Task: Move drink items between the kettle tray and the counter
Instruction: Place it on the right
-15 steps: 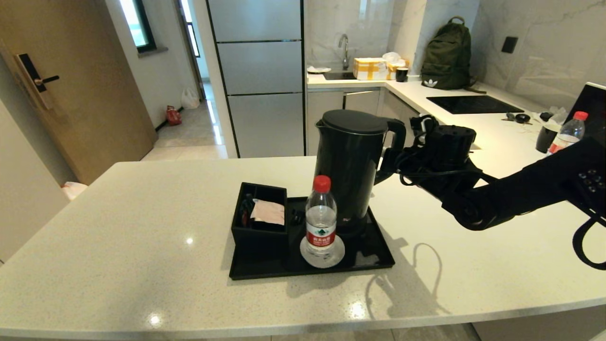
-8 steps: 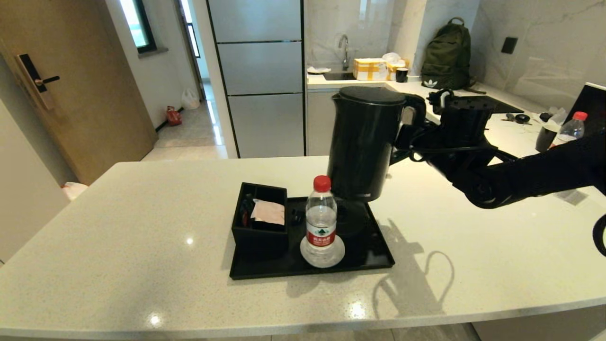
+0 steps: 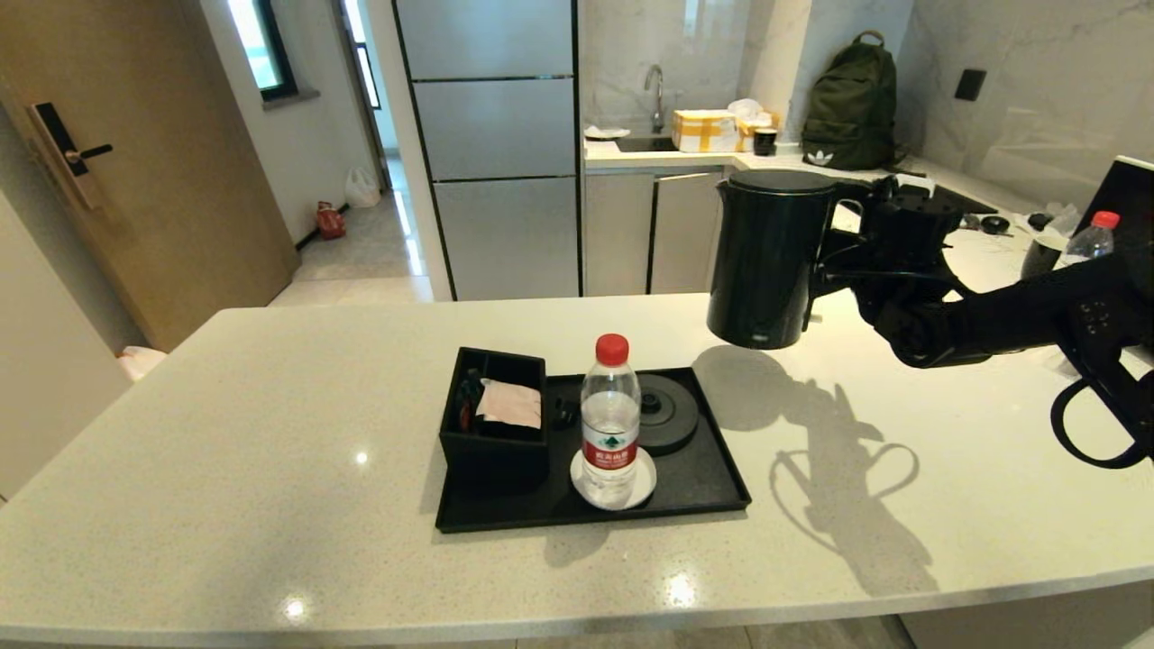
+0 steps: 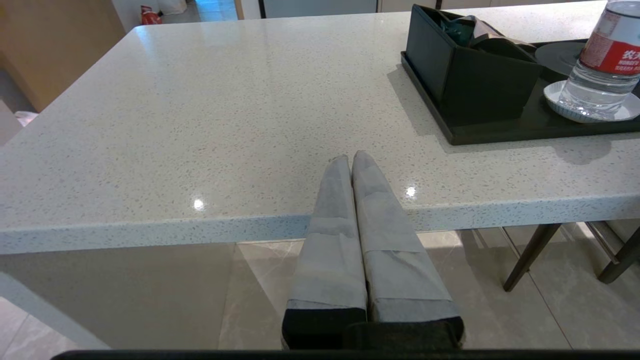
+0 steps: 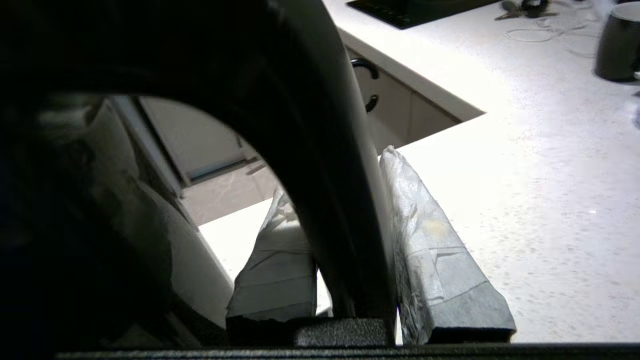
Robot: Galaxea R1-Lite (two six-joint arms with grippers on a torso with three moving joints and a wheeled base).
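The tall black kettle (image 3: pixel 766 261) hangs upright in the air above the counter (image 3: pixel 225 433), to the right of and behind the kettle tray (image 3: pixel 703 487). My right gripper (image 3: pixel 834 248) is shut on its loop handle (image 5: pixel 310 125), which runs between the two taped fingers (image 5: pixel 430 240). The pinkish-beige sachet (image 3: pixel 511 403) lies in the small divided box on the tray's left end. My left gripper (image 4: pixel 351 157) is shut and empty, low at the counter's front edge, left of the tray (image 4: pixel 500 135); it does not show in the head view.
On the tray stand the divided box (image 3: pixel 491 451), the kettle's round base (image 3: pixel 669 413) and a red-capped water bottle (image 3: pixel 610 424) on a white coaster. Far right on the counter are another bottle (image 3: pixel 1086 239), a black mug (image 3: pixel 1041 261) and a hob (image 3: pixel 902 198).
The right gripper lifted the kettle off its round base and carried it right and farther back. It now hangs over the counter beyond the tray's right edge. The base is uncovered.
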